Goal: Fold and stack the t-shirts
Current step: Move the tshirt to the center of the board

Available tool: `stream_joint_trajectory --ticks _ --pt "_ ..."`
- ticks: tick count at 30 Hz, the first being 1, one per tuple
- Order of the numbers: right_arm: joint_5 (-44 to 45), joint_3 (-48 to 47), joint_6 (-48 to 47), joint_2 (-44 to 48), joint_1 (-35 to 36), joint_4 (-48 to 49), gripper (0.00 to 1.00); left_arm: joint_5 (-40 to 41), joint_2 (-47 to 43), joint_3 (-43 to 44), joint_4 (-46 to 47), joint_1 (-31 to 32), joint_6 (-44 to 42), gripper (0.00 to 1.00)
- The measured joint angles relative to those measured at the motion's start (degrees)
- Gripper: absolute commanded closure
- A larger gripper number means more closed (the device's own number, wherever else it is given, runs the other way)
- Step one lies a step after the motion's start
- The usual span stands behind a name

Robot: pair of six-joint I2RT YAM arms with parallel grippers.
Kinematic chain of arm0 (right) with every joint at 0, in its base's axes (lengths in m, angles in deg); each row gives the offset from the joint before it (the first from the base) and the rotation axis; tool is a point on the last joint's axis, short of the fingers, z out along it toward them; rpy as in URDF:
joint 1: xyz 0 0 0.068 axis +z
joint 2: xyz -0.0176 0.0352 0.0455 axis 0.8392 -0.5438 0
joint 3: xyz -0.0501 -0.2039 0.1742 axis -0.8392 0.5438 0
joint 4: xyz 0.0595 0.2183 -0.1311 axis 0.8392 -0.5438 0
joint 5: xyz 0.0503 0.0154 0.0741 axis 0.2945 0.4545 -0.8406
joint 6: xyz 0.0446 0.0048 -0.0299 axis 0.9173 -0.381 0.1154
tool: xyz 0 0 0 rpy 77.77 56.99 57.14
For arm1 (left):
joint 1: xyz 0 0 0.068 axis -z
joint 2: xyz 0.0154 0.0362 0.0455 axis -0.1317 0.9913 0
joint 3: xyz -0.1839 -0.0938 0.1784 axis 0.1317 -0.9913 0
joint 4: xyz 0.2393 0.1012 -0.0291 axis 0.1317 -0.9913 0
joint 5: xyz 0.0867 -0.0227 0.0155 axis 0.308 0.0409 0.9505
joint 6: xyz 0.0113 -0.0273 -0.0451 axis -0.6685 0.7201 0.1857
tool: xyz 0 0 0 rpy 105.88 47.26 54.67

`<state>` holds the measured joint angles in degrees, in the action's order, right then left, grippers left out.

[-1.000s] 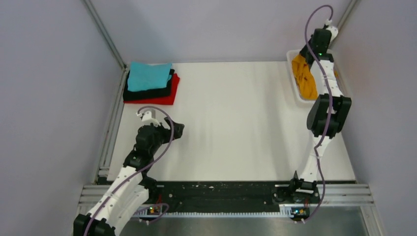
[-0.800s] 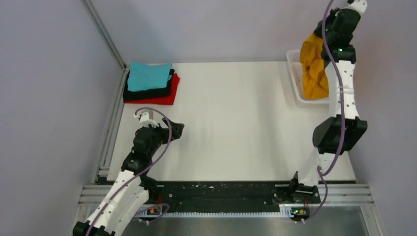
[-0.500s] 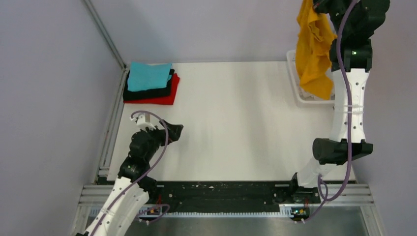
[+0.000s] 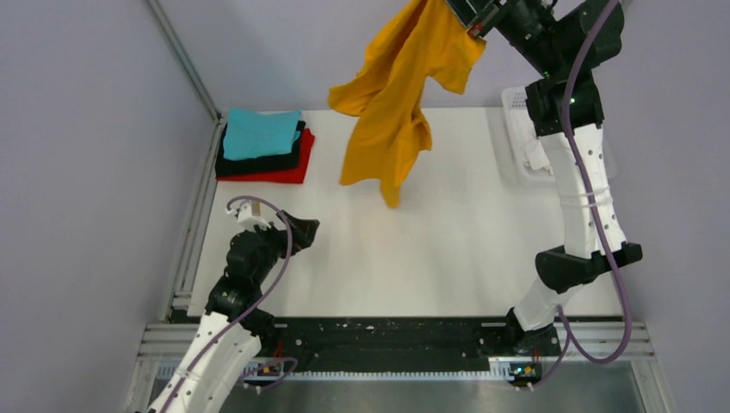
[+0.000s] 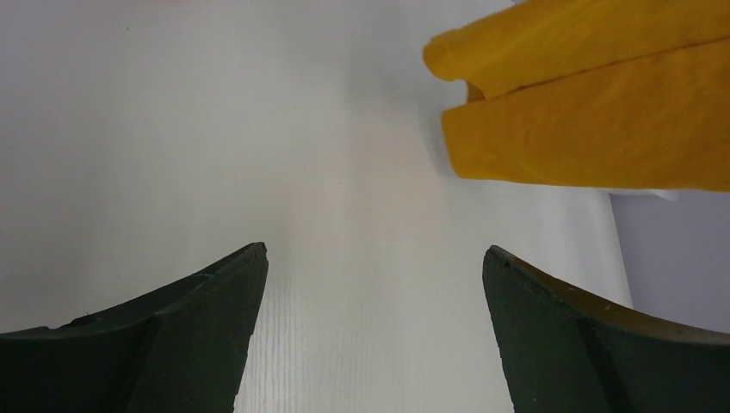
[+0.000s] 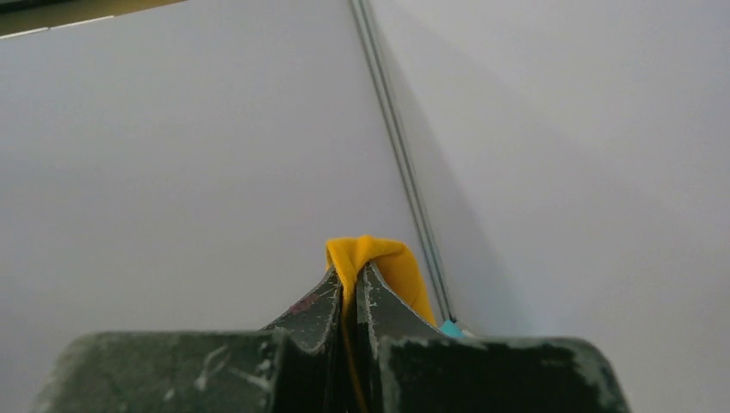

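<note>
A large mustard-orange t-shirt (image 4: 400,95) hangs in the air over the back middle of the table, its lowest end near the table top. My right gripper (image 4: 454,7) is shut on its top edge, high at the frame's upper edge; the right wrist view shows orange cloth (image 6: 372,258) pinched between the closed fingers. A stack of folded t-shirts sits at the back left: teal (image 4: 260,132) on top, black (image 4: 288,159) under it, red (image 4: 284,175) at the bottom. My left gripper (image 4: 306,230) is open low over the table's left front, with nothing between its fingers. The orange t-shirt (image 5: 594,129) shows ahead of it.
A white basket (image 4: 523,142) stands at the back right, beside the right arm. Grey walls and aluminium frame rails (image 4: 196,224) close in the white table (image 4: 448,258) on three sides. The arm bases are bolted to a black rail (image 4: 387,340) at the near edge.
The right arm has lifted the orange t-shirt out of the white basket and swung it up and to the left, over the table's middle. The left arm has barely shifted.
</note>
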<state>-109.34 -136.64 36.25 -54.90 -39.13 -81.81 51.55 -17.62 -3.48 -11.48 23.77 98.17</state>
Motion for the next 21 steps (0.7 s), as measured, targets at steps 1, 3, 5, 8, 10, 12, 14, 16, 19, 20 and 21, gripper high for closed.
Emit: stream_joint_trajectory --ticks 1,3,5,8,10,12,14,16,19,20,21 --pt "0.0 0.1 0.3 0.0 0.5 1.0 1.0 0.0 0.0 0.0 -0.2 0.0 0.1 0.01" --pt "0.3 2.0 0.7 0.6 1.1 3.5 1.0 0.2 0.0 0.0 -1.0 0.0 0.2 0.01" --pt "1.7 7.1 0.7 2.5 1.1 5.5 1.0 0.2 0.0 0.2 -1.9 0.0 0.3 0.01" --pt "5.8 19.2 0.2 7.1 1.1 7.1 1.0 0.3 0.0 0.6 -3.3 0.0 0.4 0.01" --pt "11.0 32.1 -0.3 12.3 1.1 8.1 1.0 0.7 0.0 1.2 -4.4 0.0 0.7 0.01" --pt "17.7 47.0 -0.8 18.2 1.1 8.3 1.0 1.6 0.0 1.4 -5.4 0.0 1.0 0.01" --pt "25.1 61.1 -1.6 23.7 1.0 7.2 1.0 2.3 0.1 1.4 -6.2 0.0 1.5 0.01" --pt "31.7 72.1 -1.9 27.5 0.7 5.4 0.92 2.9 0.8 1.4 -6.7 0.0 1.7 0.01" --pt "38.1 85.7 -1.6 31.1 -1.8 1.8 0.52 2.9 3.3 1.4 -7.6 0.0 2.0 0.01" --pt "39.4 88.6 -1.0 31.5 -3.0 0.5 0.42 2.9 4.3 1.4 -7.9 0.0 2.1 0.01" --pt "40.9 92.1 -1.3 31.8 -4.7 -1.2 0.34 2.6 5.8 1.4 -8.1 0.0 2.3 0.01"
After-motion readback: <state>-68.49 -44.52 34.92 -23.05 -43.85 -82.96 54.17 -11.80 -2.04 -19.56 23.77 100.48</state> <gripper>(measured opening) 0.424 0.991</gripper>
